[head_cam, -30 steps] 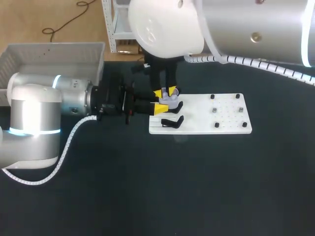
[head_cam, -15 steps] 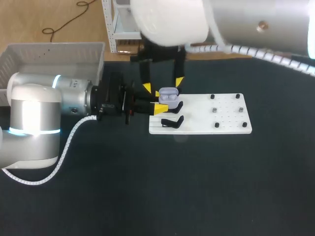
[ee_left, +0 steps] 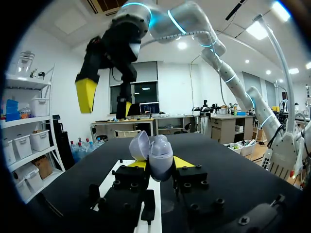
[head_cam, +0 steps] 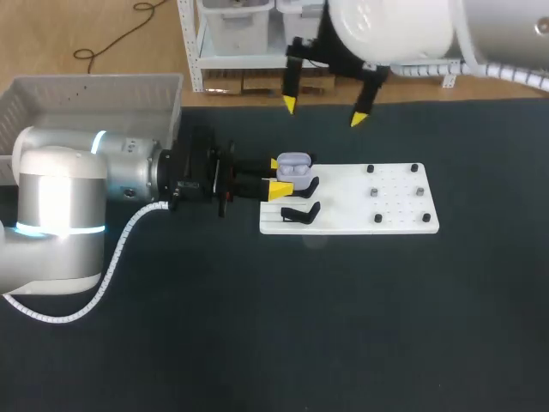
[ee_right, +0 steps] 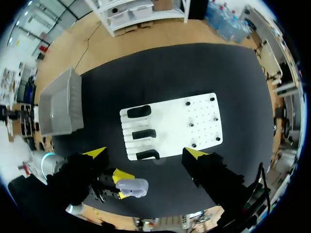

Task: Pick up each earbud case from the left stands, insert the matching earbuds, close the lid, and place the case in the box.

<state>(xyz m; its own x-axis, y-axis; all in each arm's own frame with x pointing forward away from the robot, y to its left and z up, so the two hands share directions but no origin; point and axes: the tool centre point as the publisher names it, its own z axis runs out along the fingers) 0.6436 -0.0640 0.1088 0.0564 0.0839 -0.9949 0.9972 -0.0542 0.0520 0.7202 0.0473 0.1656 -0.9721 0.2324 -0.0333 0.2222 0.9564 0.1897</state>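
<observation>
Head view: the open earbud case (head_cam: 294, 164) is clamped by the left gripper (head_cam: 280, 174); the right gripper (head_cam: 324, 107) is held spread above. Lid closing is judged due next.

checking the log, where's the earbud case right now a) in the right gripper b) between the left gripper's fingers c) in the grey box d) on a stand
b, the left gripper has a yellow tip on each side of the earbud case, while the right gripper hangs open and apart from it.

Head view looks down from above and behind; left wrist view sits close, facing level; right wrist view looks down from high. All share the earbud case (head_cam: 294, 165).
</observation>
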